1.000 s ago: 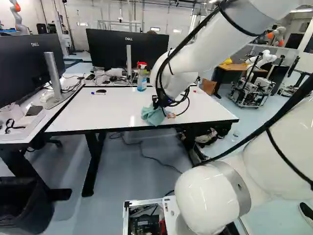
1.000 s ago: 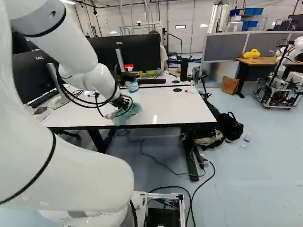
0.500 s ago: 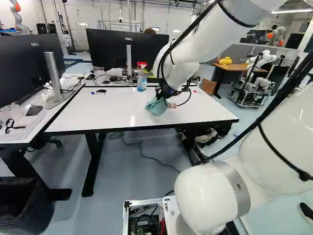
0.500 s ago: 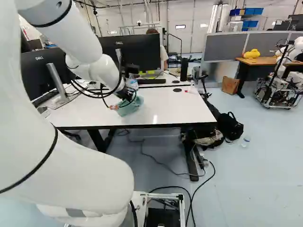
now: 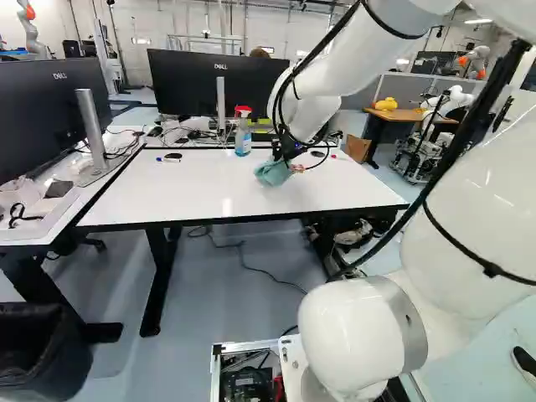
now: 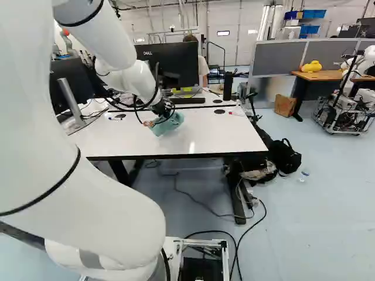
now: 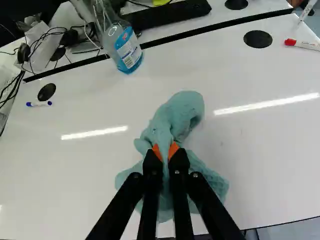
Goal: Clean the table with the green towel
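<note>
- Over the white surface [image 5: 201, 188], my arm [image 5: 314, 79] reached out and down, with the tool [image 5: 286, 153] at its end.
- In the wrist view, the tool [image 7: 165, 151] was clamped on the towel [image 7: 175, 117], its two orange pads pinching a fold from both sides.
- The green towel bunched up ahead of the pads and spread out under and beside them. Whether it pressed on the surface or hung just over it, I could not tell.
- Ahead of my tool, near the far edge, stood the spray bottle [image 7: 129, 47], blue liquid in it and a red and white head on top.
- Near that same edge, the red-capped marker [image 7: 302, 45] lay near a black disc [image 7: 257, 39].
- The blue-capped marker [image 7: 39, 104] lay on the other side of the towel, just beside a second black disc [image 7: 46, 91], well apart from my tool.
- Beyond the far edge, a monitor [image 5: 180, 88] stood behind the bottle in the left base view. Another monitor [image 5: 42, 117] stood at the left of that view.
- On the floor, a black bag [image 6: 286, 157] lay near the surface's leg [image 6: 236, 196].
- A black bin [image 5: 38, 356] stood at the lower left of the left base view.
- Farther off, another robot [image 6: 345, 108] stood at the right of the right base view.
</note>
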Controlling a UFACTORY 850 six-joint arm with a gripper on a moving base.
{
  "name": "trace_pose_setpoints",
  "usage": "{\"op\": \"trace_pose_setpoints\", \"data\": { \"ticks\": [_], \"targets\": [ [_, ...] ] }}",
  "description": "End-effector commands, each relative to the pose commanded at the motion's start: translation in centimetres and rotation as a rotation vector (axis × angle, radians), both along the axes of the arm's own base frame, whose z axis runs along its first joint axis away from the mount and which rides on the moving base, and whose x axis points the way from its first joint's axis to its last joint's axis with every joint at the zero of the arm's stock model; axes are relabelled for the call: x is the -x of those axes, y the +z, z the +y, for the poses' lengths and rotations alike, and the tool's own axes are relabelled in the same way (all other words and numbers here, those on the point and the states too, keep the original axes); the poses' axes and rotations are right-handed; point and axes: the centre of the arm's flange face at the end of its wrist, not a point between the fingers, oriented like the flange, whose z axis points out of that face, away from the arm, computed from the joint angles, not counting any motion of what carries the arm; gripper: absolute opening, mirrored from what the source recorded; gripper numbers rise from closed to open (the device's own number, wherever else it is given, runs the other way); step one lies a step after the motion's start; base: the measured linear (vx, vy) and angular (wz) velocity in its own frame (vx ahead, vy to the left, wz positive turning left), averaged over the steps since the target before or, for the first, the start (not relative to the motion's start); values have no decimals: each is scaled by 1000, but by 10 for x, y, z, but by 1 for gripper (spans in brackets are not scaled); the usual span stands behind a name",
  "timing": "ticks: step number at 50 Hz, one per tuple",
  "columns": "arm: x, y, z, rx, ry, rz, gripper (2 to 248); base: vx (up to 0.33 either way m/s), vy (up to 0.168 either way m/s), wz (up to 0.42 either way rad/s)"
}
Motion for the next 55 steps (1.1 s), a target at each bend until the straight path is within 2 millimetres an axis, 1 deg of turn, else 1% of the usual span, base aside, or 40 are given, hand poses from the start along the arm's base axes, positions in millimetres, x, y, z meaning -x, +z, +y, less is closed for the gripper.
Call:
{"op": "trace_pose_setpoints", "data": {
  "ticks": [22,47,51,55],
  "targets": [
    [-24,1,-33,0,-75,2,30,0,0,0],
    [-26,1,-73,0,-161,2,30,0,0,0],
    [-29,1,-78,0,-169,2,30,0,0,0],
    [-30,1,-78,0,-170,2,30,0,0,0]
  ]
}}
